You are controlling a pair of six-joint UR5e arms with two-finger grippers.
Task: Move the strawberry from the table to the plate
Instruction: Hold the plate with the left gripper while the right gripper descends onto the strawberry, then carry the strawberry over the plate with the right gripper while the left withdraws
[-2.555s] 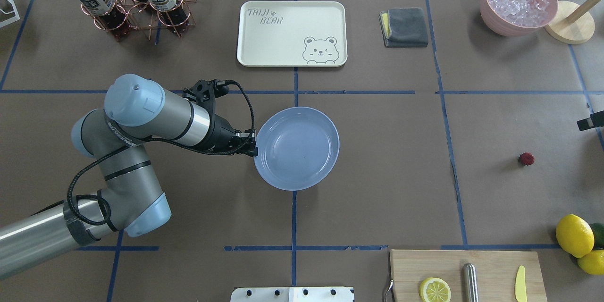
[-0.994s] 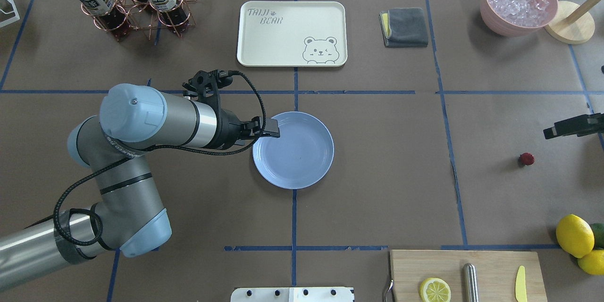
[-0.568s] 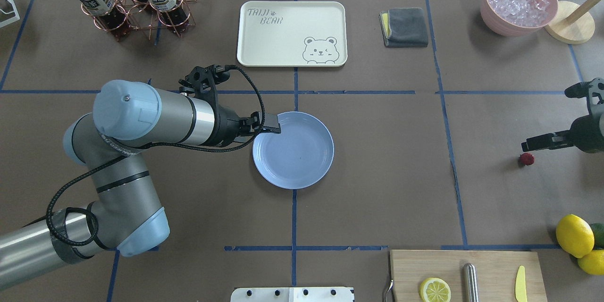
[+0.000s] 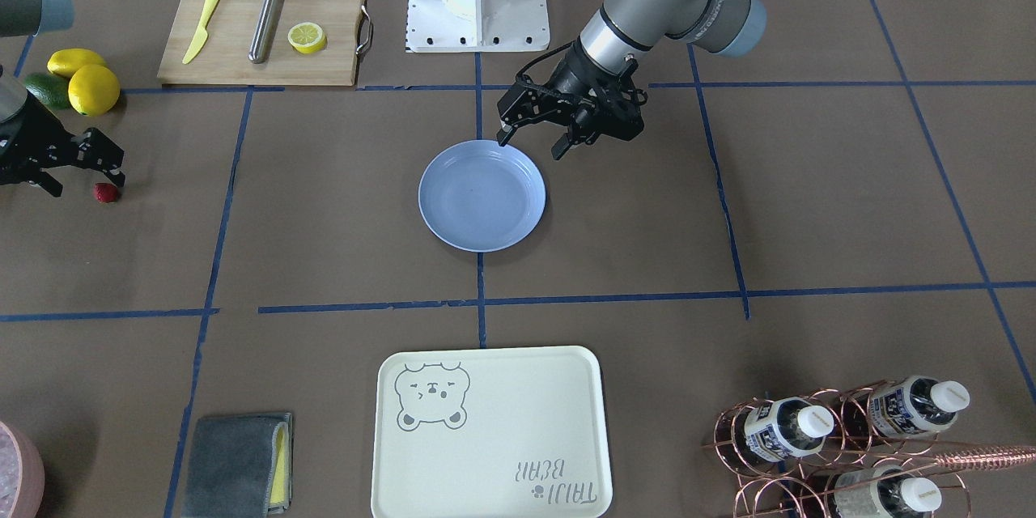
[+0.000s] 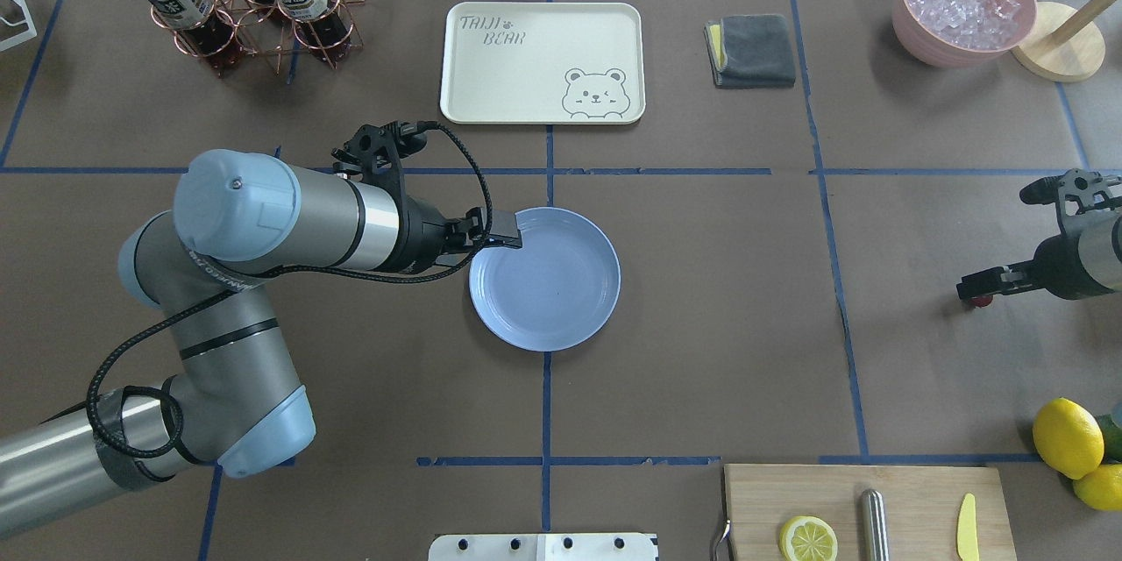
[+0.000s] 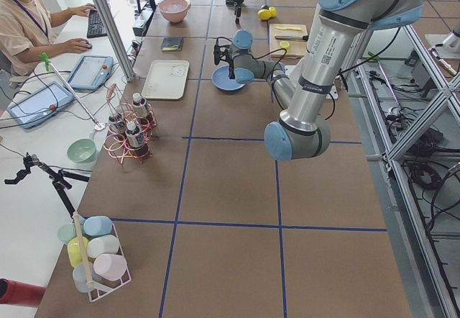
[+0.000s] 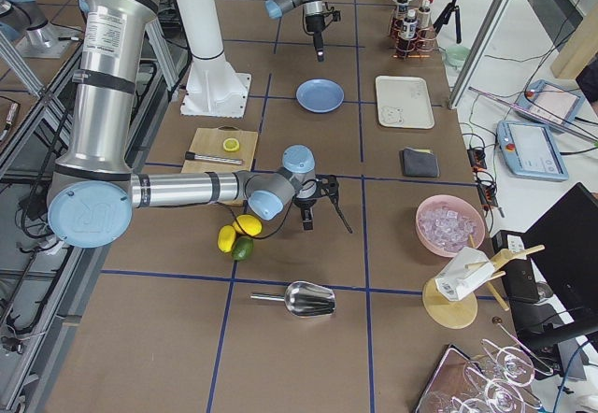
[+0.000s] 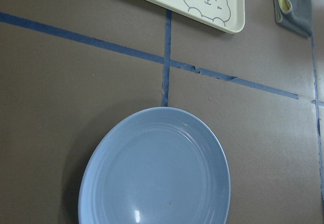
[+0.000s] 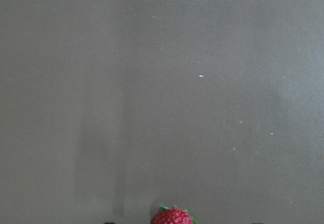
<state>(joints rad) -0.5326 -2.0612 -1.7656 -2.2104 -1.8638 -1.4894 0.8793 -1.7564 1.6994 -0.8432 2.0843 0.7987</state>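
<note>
The strawberry (image 4: pixel 106 193) is a small red berry lying on the brown-paper table (image 5: pixel 719 280) at the robot's far right. In the overhead view the strawberry (image 5: pixel 980 301) is mostly covered by my right gripper (image 5: pixel 977 287). That right gripper (image 4: pixel 85 182) is open and hangs low over the berry, with nothing in it. The right wrist view shows the strawberry (image 9: pixel 172 217) at the bottom edge. The light-blue plate (image 5: pixel 545 278) lies flat at the table's centre. My left gripper (image 4: pixel 531 144) is open and empty well above the plate's (image 4: pixel 481 194) left rim.
A cutting board (image 5: pixel 863 508) with a lemon half, a steel rod and a yellow knife lies by the robot's base. Two lemons (image 5: pixel 1067 436) and an avocado sit near the strawberry. At the far side are a cream tray (image 5: pixel 542 61), a grey cloth (image 5: pixel 752 50), a bottle rack (image 5: pixel 245 4) and a pink ice bowl (image 5: pixel 964 4).
The left gripper has let go of the plate, which now lies flat, and has opened and risen above its rim. The right arm has come in from the right edge and lowered over the strawberry.
</note>
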